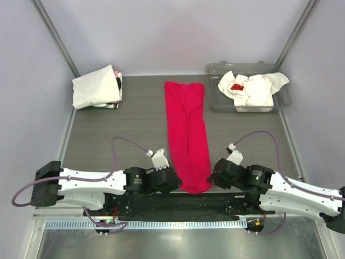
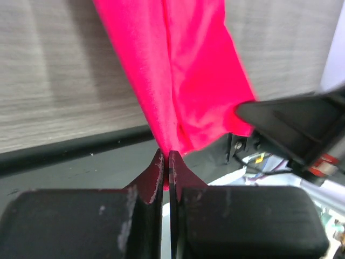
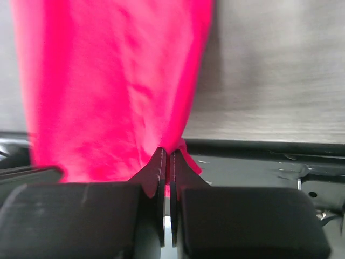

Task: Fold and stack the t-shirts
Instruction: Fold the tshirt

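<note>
Crimson t-shirt (image 1: 187, 135) lies as a long narrow strip down the middle of the surface (image 1: 129, 124), its long axis running from the far edge to the near edge. The left claw (image 1: 173, 181) and right claw (image 1: 213, 179) flank that near end, equally close, each pinched shut on a corner of the cloth. The shirt stretches straight away from both, so the next fold likely carries this end toward the far edge.
</note>
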### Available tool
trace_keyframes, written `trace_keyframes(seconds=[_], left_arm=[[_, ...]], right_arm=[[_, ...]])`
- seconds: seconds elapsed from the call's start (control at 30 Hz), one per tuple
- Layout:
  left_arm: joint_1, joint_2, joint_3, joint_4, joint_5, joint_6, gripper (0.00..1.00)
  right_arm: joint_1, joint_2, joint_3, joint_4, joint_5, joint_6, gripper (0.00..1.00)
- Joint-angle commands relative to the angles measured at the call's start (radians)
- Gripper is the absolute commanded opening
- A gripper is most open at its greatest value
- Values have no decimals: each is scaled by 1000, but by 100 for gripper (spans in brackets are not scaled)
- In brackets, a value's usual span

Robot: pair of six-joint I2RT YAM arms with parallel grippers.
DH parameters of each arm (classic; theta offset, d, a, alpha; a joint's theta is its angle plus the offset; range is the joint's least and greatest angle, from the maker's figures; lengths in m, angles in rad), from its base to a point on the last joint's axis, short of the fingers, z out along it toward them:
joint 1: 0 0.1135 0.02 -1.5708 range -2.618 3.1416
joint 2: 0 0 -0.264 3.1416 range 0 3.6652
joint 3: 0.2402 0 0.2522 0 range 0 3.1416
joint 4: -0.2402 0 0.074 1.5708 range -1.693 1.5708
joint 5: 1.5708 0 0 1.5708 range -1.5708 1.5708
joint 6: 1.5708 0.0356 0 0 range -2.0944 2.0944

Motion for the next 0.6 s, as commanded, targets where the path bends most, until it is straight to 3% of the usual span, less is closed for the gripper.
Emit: trace_keyframes(seconds=[0.0,0.2,0.4,0.57], left_arm=[[-2,-55,60,-163,-132,28,0],[105,-97,154,-270,-148,157,0],[313,-94,187,-181,-29,297,0],[496,27,271,-121,71,424,0]], right_arm=[[5,34,165,-148,199,-17,1],[-27,187,337,-190,342,-127,1],[-265,343,484,-75,305,-422,1],[-443,507,614,23,238,-583,1]])
